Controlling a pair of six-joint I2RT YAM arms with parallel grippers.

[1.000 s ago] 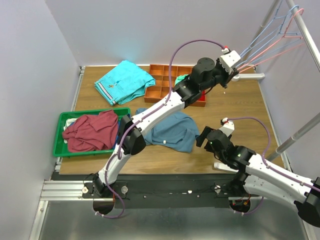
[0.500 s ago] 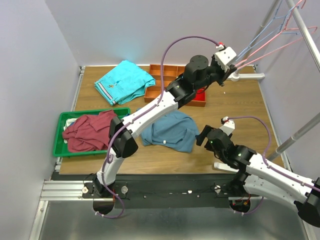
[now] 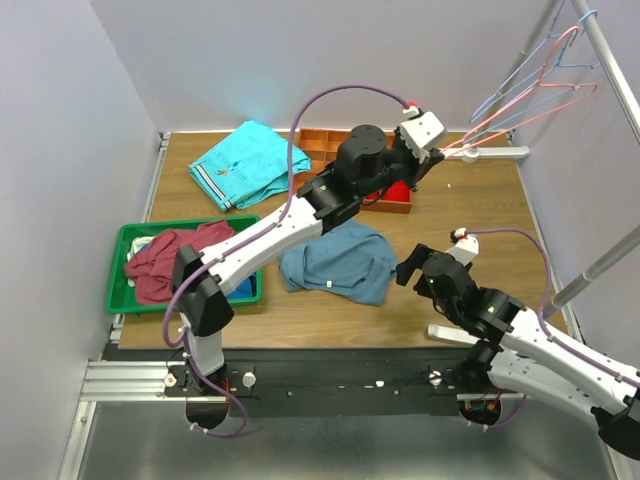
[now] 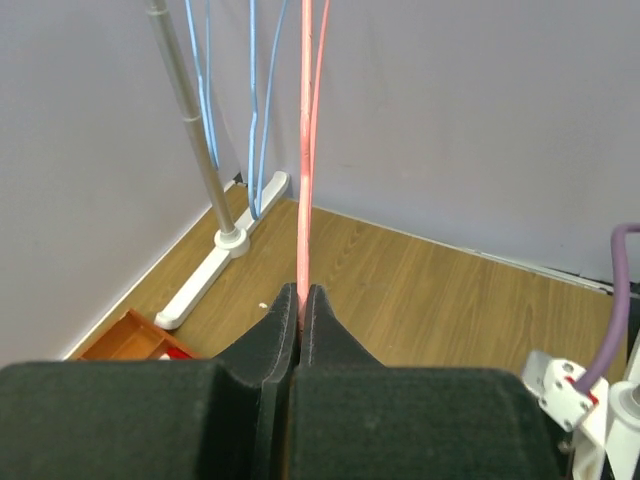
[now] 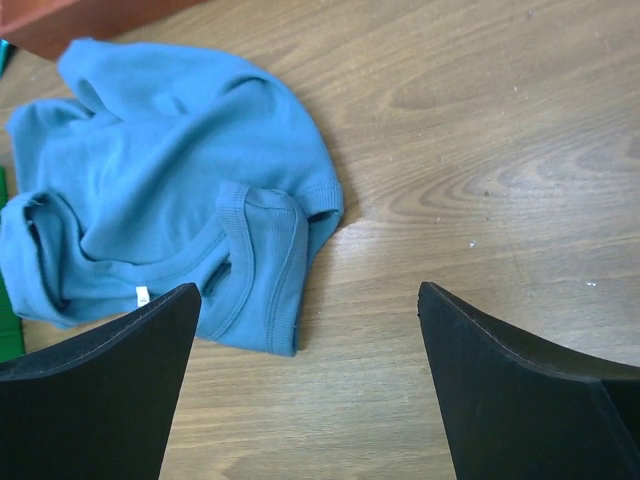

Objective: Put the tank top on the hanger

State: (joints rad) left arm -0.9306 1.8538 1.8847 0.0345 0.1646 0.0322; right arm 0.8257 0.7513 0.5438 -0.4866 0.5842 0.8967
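Note:
The steel-blue tank top (image 3: 338, 262) lies crumpled on the table's middle; it also shows in the right wrist view (image 5: 180, 190). The pink hanger (image 3: 520, 95) is off the rail at the upper right. My left gripper (image 3: 437, 153) is shut on the hanger's lower wire, seen between the pads in the left wrist view (image 4: 301, 290), the wire (image 4: 305, 150) running up and away. My right gripper (image 3: 408, 268) is open and empty, just right of the tank top's edge, low over the wood (image 5: 300, 300).
A light blue hanger (image 3: 510, 85) hangs on the slanted rail (image 3: 610, 60). An orange divided tray (image 3: 330, 160) sits at the back. A turquoise shirt (image 3: 248, 165) lies back left. A green bin (image 3: 125, 290) holds a maroon shirt (image 3: 160, 265).
My left gripper has drawn leftward and toward me with the pink hanger's wire in it, pulling the hanger off the rail. The right arm has barely moved.

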